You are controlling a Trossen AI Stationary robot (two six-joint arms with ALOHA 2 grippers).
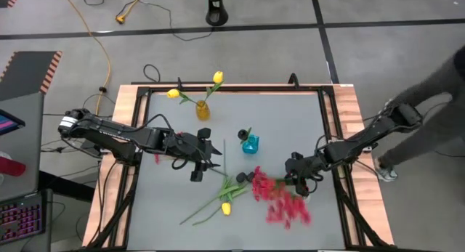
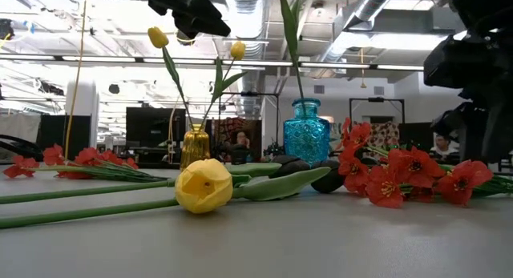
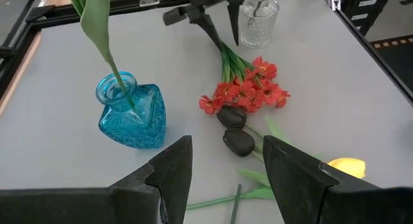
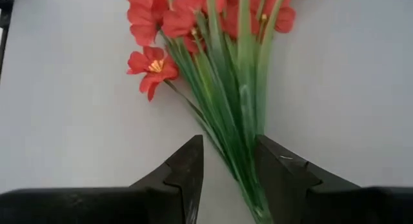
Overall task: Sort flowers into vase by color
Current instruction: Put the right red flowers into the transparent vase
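A robotics lab in an open industrial hall: exposed ceiling ducts (image 2: 377, 6) and strip lights overhead, monitors (image 2: 148, 126) and seated people (image 2: 239, 142) at desks behind, cables (image 1: 109, 63) trailing over grey floor tiles around the framed surface (image 1: 290, 216).

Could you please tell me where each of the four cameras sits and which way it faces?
High view: above the table, looking straight down; both arms show.
Low view: at table height, looking level across at the yellow tulip; dark arm parts show above.
Left wrist view: on the left arm, facing the blue vase; left gripper open.
Right wrist view: on the right arm, facing the red flowers; right gripper open astride their stems.
Shared: left wrist and low views both show the blue vase.
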